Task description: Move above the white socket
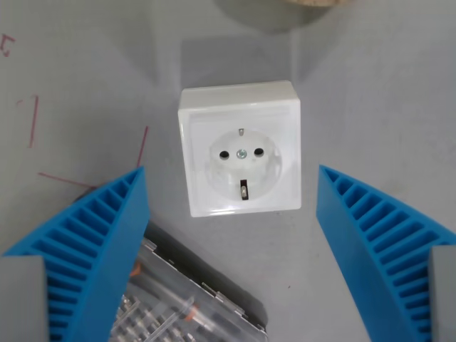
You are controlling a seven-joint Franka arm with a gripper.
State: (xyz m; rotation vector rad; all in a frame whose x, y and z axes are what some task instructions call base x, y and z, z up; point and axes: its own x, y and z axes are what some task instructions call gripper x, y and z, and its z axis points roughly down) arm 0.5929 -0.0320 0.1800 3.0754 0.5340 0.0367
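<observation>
The white socket (pixel 240 148) is a square wall outlet with a round recessed face, two pin holes and a centre screw. It lies flat on the grey table in the middle of the wrist view. My gripper (pixel 231 178) is open, its two blue ribbed fingers (pixel 100 242) coming up from the bottom corners. The socket's lower part lies between the two fingertips as seen from above. Nothing is held between the fingers.
A clear plastic box (pixel 189 303) with small metal parts lies at the bottom, partly under the left finger. A round object's edge (pixel 285 11) shows at the top. Red pen lines (pixel 43 142) mark the grey table on the wrist view's left.
</observation>
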